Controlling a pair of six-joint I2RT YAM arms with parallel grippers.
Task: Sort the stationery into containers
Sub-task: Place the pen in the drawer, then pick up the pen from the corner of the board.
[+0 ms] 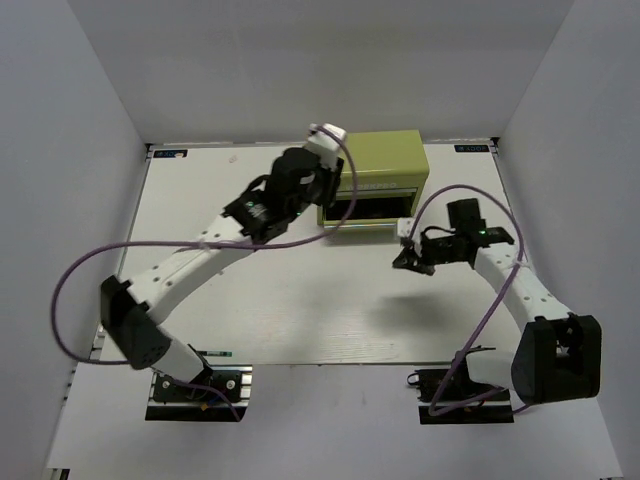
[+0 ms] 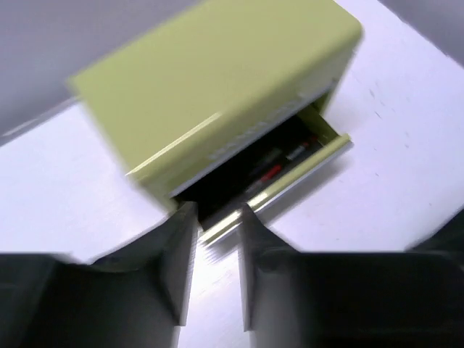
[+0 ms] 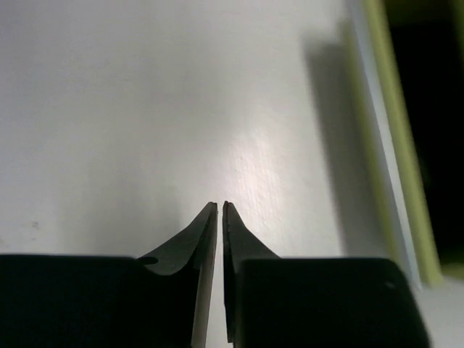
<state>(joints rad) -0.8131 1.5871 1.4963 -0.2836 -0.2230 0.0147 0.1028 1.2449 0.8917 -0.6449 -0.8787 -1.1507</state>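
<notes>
A white table (image 1: 300, 300) between grey walls carries the olive-green metal box-shaped mini cabinet (image 1: 385, 160) at its far edge. Purple cables (image 1: 75, 270) loop off both arms, and from above the left wrist covers the cabinet's left front corner. The cabinet's lower drawer (image 2: 308, 161) stands pulled out, with red and dark pens (image 2: 272, 172) lying inside. The left gripper (image 2: 217, 210) holds its fingers somewhat apart just before the left end of the drawer's lip. The right gripper (image 3: 220, 206), pressed together and empty, hangs over bare table beside the drawer.
</notes>
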